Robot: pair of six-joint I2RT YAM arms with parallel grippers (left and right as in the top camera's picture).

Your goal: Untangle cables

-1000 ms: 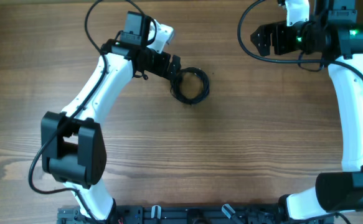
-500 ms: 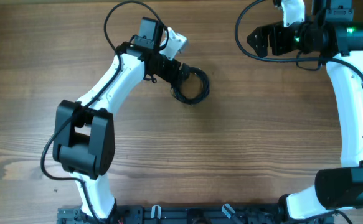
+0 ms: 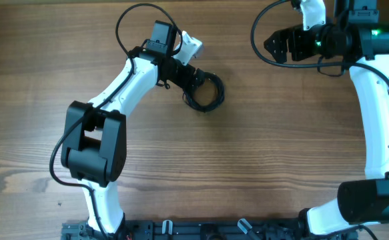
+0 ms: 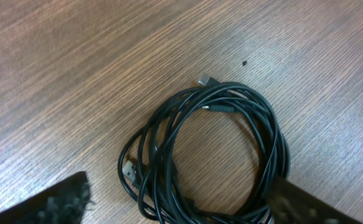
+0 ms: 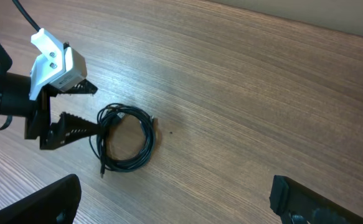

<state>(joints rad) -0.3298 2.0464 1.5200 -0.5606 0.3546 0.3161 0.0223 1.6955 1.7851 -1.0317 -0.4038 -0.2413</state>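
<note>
The cables (image 3: 219,95) lie as one small black coil on the wooden table, near the centre, towards the back. In the left wrist view the cables (image 4: 271,140) fill the middle, with small plug ends poking out at the top and left. My left gripper (image 3: 194,80) is open at the coil's left edge. Its dark fingertips (image 4: 50,202) stand wide apart on either side of the coil's near part, gripping nothing. The right wrist view shows the cables (image 5: 147,142) with the left gripper (image 5: 100,111) beside them. My right gripper (image 3: 273,43) hangs open, far to the right of the coil.
Thick black arm cables (image 3: 137,13) loop above the left arm and beside the right arm (image 3: 261,27). A black rail (image 3: 201,230) runs along the front table edge. Bare wooden tabletop (image 3: 247,153) spreads in front of the coil.
My left arm has swung right and its gripper has reached the coil's left edge. The coil has not moved. The right arm has barely shifted.
</note>
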